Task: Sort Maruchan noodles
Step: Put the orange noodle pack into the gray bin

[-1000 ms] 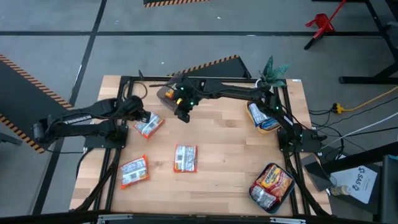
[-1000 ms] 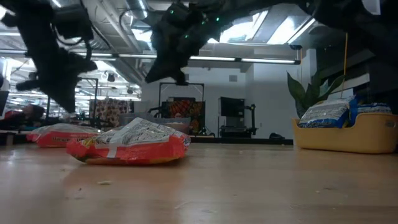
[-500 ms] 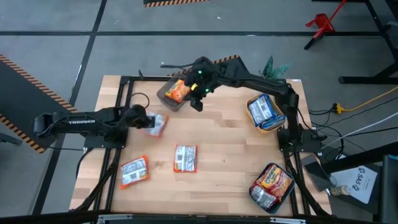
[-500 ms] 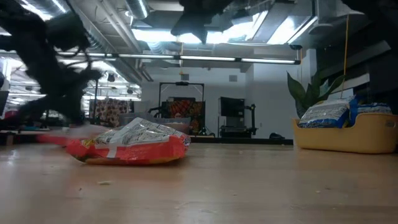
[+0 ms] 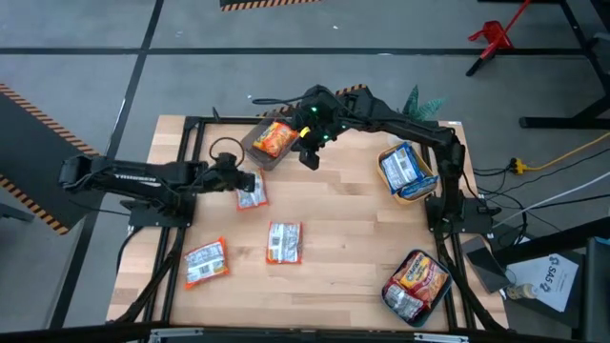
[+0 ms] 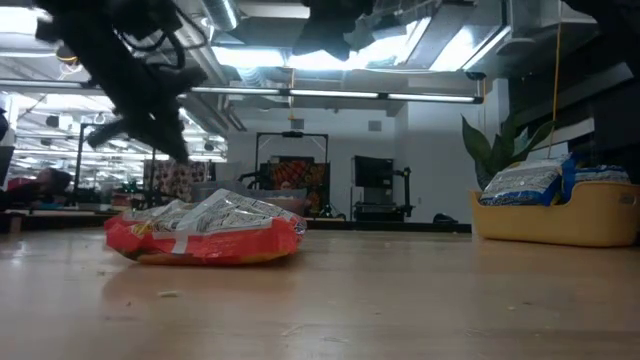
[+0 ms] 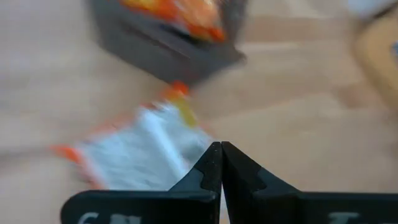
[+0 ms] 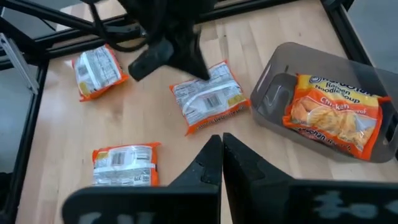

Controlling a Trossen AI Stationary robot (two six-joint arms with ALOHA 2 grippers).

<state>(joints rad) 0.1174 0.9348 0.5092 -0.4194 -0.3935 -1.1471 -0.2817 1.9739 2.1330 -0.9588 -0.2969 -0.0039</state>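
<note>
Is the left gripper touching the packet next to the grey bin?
Cannot tell. In the right wrist view the left gripper overlaps the packet edge beside the grey bin, but height is unclear; the high view shows no clear gap either.

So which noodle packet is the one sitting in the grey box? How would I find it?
Look at the far edge of the wooden table, near its middle, where the grey container stands. The packet lies inside it, face up, orange-yellow with printed lettering. The three loose packets on the table show their silvery backs and lie outside any container.
</note>
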